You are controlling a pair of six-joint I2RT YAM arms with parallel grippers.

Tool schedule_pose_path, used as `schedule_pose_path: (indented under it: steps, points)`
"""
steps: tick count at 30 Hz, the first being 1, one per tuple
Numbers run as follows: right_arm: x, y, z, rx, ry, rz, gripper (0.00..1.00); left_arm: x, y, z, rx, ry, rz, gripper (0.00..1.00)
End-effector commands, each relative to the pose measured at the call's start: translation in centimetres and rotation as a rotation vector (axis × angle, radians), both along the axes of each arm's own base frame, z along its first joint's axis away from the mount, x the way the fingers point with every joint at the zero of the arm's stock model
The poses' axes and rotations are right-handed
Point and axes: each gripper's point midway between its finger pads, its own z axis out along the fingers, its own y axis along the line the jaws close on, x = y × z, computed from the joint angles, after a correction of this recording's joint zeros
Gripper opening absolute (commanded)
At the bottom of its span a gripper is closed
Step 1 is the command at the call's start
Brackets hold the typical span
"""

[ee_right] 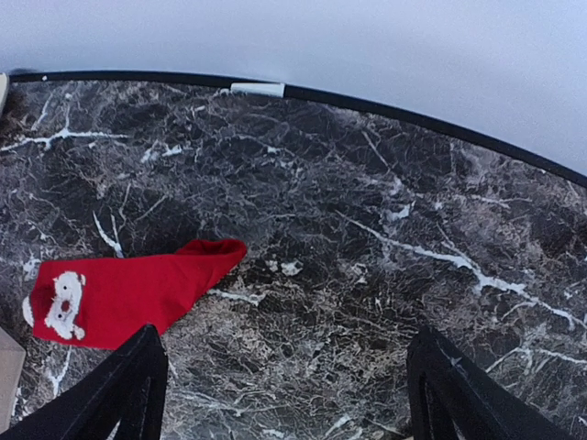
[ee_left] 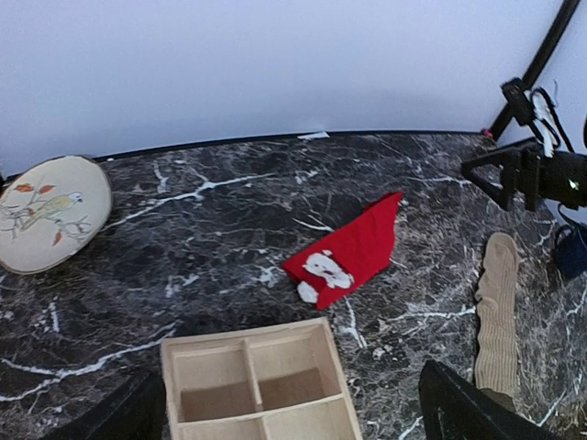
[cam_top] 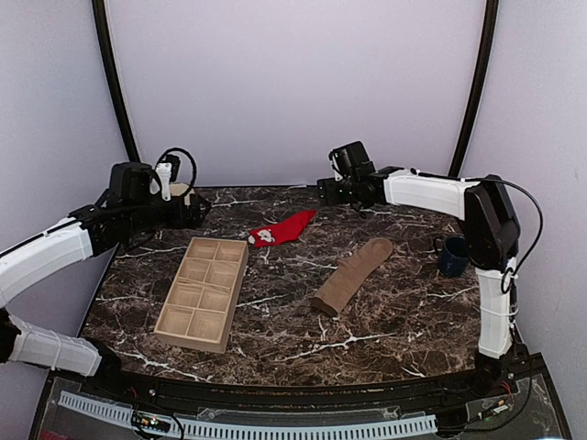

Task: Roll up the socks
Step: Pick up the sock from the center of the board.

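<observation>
The bright red sock (cam_top: 282, 229) with a small white patch lies flat at the back middle of the marble table. It also shows in the left wrist view (ee_left: 353, 252) and the right wrist view (ee_right: 128, 289). The tan-brown sock (cam_top: 353, 275) lies stretched out to its right, apart from it, and appears as the tan sock (ee_left: 498, 312) at the right edge. My left gripper (cam_top: 188, 211) hovers at the back left, open and empty (ee_left: 293, 417). My right gripper (cam_top: 328, 189) hangs at the back, right of the red sock's toe, open with nothing between its fingers (ee_right: 289, 385).
A wooden compartment tray (cam_top: 218, 241) lies left of centre, its far end below my left gripper (ee_left: 248, 335). A round embroidered disc (ee_left: 46, 213) sits at the back left. A dark blue mug (cam_top: 452, 255) stands by the right arm's base.
</observation>
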Motion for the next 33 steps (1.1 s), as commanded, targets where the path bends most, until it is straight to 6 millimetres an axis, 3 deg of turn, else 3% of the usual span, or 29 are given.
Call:
schedule_pose_path:
  steps: [1,5,8,12,22,27,33]
  points:
    - [0.0,0.8,-1.2,0.013,0.081,0.024,0.84,1.0,-2.7,-0.5,0.082,0.029,-0.033,0.98]
    - [-2.1,2.2,-2.9,0.009,0.158,0.08,0.82,1.4,-2.6,-2.8,0.155,0.126,-0.006,0.94]
    - [-3.0,2.4,-4.3,0.0,0.183,0.088,0.82,0.2,-1.3,-5.1,0.195,0.217,0.048,0.92]
    - [-3.1,3.7,-5.5,0.018,0.221,0.139,0.81,-1.5,-1.4,-7.5,0.195,0.296,0.009,0.88]
    - [0.9,7.3,-7.0,0.009,0.246,0.173,0.81,-2.7,-2.0,-11.1,0.22,0.395,-0.05,0.85]
    - [2.9,7.2,-8.3,0.041,0.263,0.138,0.8,-2.3,-3.0,-11.8,0.207,0.422,-0.078,0.84]
    - [3.8,6.8,-9.5,0.077,0.281,0.127,0.79,-2.2,-3.6,-12.0,0.193,0.43,-0.096,0.84]
